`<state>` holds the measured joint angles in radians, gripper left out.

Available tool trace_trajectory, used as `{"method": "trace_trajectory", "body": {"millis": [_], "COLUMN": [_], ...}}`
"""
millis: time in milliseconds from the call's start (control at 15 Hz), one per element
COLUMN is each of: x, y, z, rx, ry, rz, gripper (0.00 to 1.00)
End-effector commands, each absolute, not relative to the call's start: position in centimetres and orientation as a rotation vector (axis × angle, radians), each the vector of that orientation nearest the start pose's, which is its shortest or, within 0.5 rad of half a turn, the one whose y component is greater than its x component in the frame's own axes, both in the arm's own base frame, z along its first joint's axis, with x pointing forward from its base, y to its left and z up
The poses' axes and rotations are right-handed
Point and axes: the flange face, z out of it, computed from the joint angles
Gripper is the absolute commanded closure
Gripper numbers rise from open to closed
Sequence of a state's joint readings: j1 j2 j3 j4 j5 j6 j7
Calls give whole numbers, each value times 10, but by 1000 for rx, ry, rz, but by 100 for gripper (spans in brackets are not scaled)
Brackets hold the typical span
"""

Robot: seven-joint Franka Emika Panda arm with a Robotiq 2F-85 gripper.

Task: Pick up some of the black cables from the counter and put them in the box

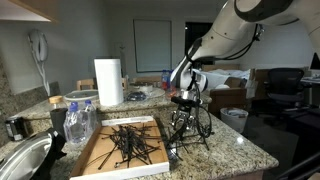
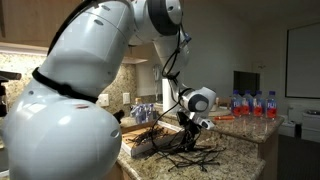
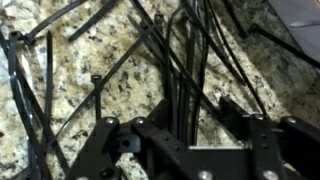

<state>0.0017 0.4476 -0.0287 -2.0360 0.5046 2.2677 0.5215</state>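
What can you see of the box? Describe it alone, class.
The box is a wide, shallow tan tray, cardboard by its look, with low walls and no lid. It lies flat on the counter. A heap of black cables lies in it, some reaching its walls.

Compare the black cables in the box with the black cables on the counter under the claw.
The boxed cables heap up in a spiky tangle; the counter cables lie flatter and more spread out. The claw straddles the counter cables, not the boxed cables. Both are thin and black.
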Motion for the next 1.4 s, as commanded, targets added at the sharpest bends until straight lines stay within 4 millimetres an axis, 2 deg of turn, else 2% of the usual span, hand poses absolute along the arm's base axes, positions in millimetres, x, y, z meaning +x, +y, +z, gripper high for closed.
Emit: {"method": "trace_trajectory", "body": {"millis": [0,133,267,467,533,733,800,933,1333], "x": [576,575,575,576,575,575,574,572,576], "y": [-6,-6,-5,-5,-6,-5,-6,-8,-6], "z": [199,196,193,192,193,195,197,202,217], "rx": [-2503,-2496,-2486,-2467,-2465,-2465,-2465,-2470,-2489], "ry": [1298,1300,1302,1313,1317,1321,1329,1328,1312], "rz": [457,471,485,487,487,482,474,464,448], "gripper": [73,86,93,96,92,92,67,62,23]}}
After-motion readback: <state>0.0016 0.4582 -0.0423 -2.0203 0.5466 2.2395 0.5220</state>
